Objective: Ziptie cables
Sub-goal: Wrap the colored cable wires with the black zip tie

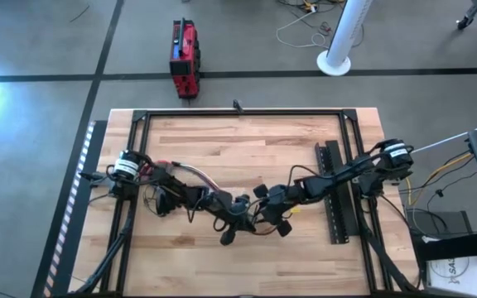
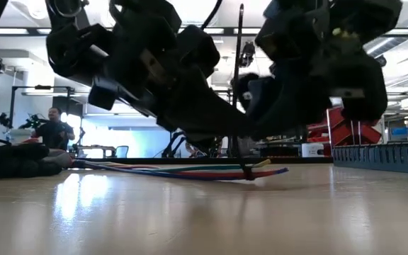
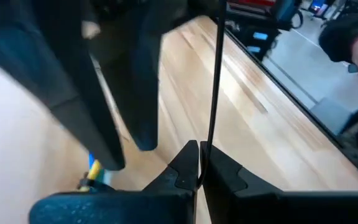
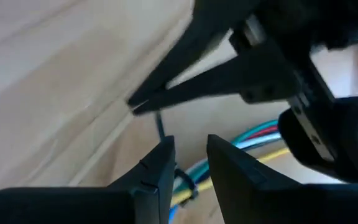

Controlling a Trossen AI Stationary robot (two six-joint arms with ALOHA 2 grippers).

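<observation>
Both arms are stretched inward and met mid-bench. The left gripper [image 3: 199, 167] is closed, fingers pressed together; the right gripper [image 4: 190, 163] is held parted.

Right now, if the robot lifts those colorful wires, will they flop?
Probably floppy: the cables lie flat and sag along the table. Likely light, being thin. The ziptie, pinched in the left end effector, stands straight, so it seems stiffer.
</observation>
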